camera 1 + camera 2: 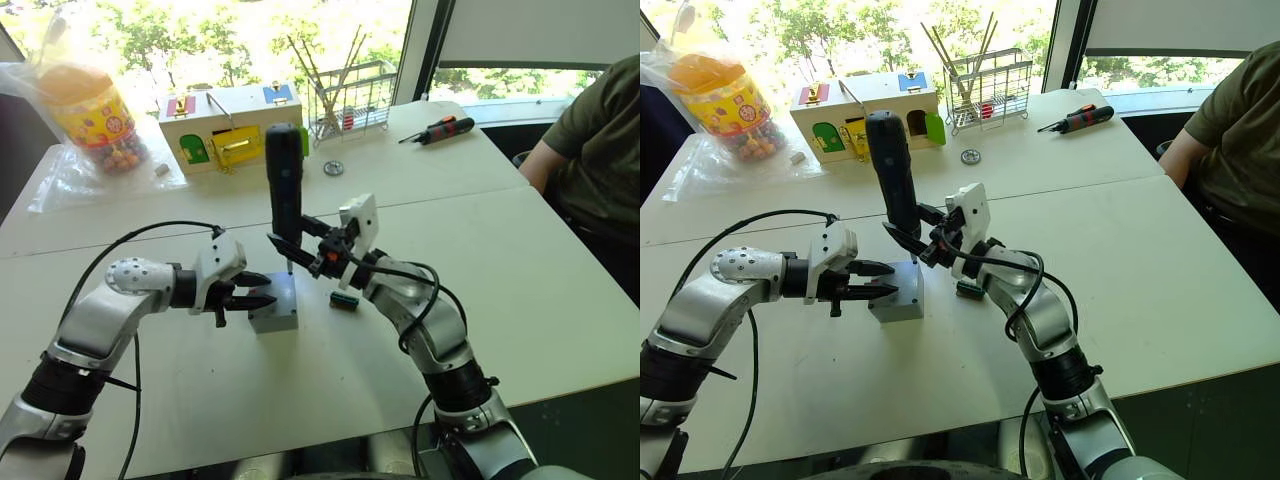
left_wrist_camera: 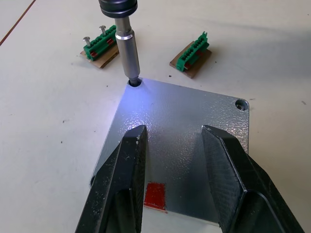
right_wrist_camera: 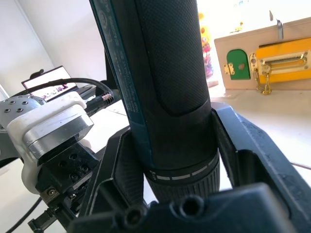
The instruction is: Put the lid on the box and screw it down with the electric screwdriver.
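Now the box (image 1: 275, 305) sits near the middle of the white table (image 1: 520, 290), well back from the front edge, with the lid (image 2: 184, 131) lying flat on top and matching its outline. One red mark (image 2: 155, 195) shows on the lid's near edge in the left wrist view. The left gripper (image 1: 250, 290) slants downward at the box's left side with its two black fingers (image 2: 121, 184) parted over the lid; whether they press on it I cannot tell, and they grip nothing. The right gripper (image 1: 300, 250) is closed around the lower body of the electric screwdriver (image 1: 284, 180), which stands nearly upright, its metal bit (image 2: 127, 56) set into the screw hole at one lid corner, where a bluish light falls on the metal. A second screw hole (image 2: 240, 104) shows at the neighbouring corner.

Two small green connector strips (image 2: 192, 52) lie on the table just to the right of the box. Bare tabletop lies in front of the box. Along the far edge stand one wooden toy house (image 1: 230, 125), one candy jar (image 1: 92, 110) and one wire rack (image 1: 350, 100), with one red-and-black hand screwdriver (image 1: 440, 130) to the right. A person (image 1: 595, 150) sits at the table's right side.
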